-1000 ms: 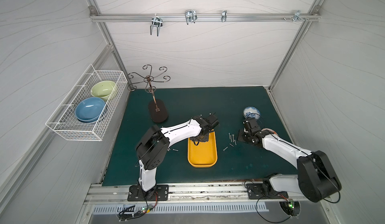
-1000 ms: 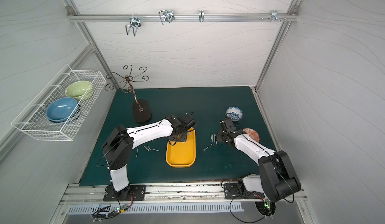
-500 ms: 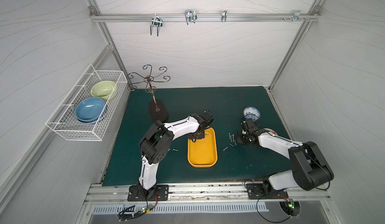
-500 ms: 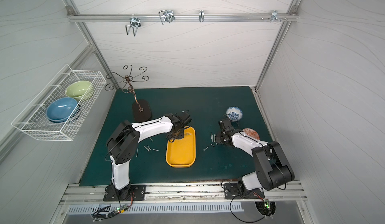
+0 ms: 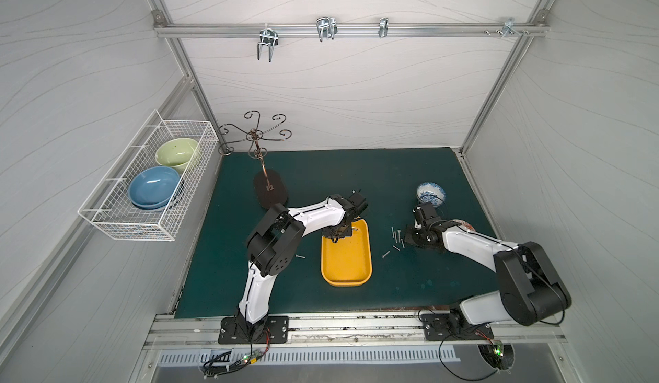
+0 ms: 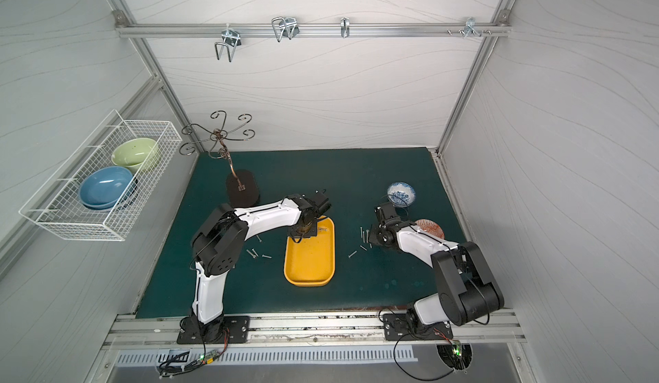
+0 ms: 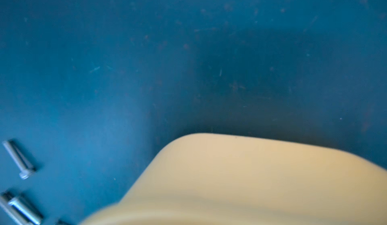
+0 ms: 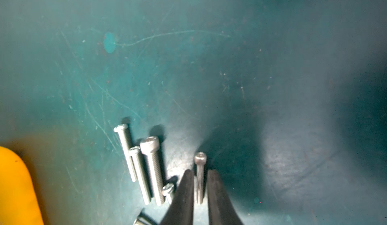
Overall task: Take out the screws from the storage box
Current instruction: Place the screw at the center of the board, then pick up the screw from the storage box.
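Steel screws (image 8: 154, 171): loose beside right pincer (image 8: 200, 172), narrowly parted astride one; lifting may drag it.
Left pincer (image 6: 305, 231): closed in storage box (image 6: 310, 265); grasp unseen, possibly empty.

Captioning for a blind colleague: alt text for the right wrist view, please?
The right gripper stands slightly open around a thin screw lying on the green mat. More screws lie beside it; a corner of the yellow storage box shows.

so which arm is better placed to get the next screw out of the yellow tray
Left, probably. The left gripper is down at the far end of the storage box, near a screw; the right gripper is off on the mat among loose screws.
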Robot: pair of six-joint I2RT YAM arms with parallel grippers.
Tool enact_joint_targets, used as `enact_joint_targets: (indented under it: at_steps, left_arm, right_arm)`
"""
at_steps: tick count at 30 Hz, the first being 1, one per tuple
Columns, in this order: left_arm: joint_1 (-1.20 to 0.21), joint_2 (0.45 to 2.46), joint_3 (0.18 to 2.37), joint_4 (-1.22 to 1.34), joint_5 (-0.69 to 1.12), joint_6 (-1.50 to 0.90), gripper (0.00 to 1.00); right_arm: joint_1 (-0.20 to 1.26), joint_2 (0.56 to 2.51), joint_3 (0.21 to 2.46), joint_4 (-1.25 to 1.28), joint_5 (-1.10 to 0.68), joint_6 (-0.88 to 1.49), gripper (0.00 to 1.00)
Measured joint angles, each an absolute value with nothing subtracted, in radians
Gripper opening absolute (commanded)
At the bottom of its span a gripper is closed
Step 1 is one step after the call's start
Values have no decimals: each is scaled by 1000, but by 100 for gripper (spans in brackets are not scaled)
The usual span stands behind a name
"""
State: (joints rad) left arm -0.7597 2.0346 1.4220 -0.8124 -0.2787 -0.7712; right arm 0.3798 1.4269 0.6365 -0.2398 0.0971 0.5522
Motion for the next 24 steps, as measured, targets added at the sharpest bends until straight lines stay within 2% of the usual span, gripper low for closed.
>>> enact_joint_targets:
  at_steps: [2, 5, 11, 15, 24]
  left_arm:
    - [-760, 2036, 1425, -815, -280, -772, 0]
    - [-760, 2036, 1427, -815, -280, -771, 0]
    - [-758, 2037, 1427, -814, -277, -771, 0]
    - [-757, 2035, 1423, -810, -276, -771, 0]
    - [-755, 1902, 1302, -745, -249, -762, 0]
  right_arm:
    - [380, 1427, 636, -239, 95, 550, 31]
    - [380, 1425, 636, -235, 92, 550, 35]
    - [380, 1406, 636, -231, 88, 549, 36]
    - [380, 1380, 625, -215, 70, 539, 47]
    - [379, 1241, 606, -205, 28, 506, 48]
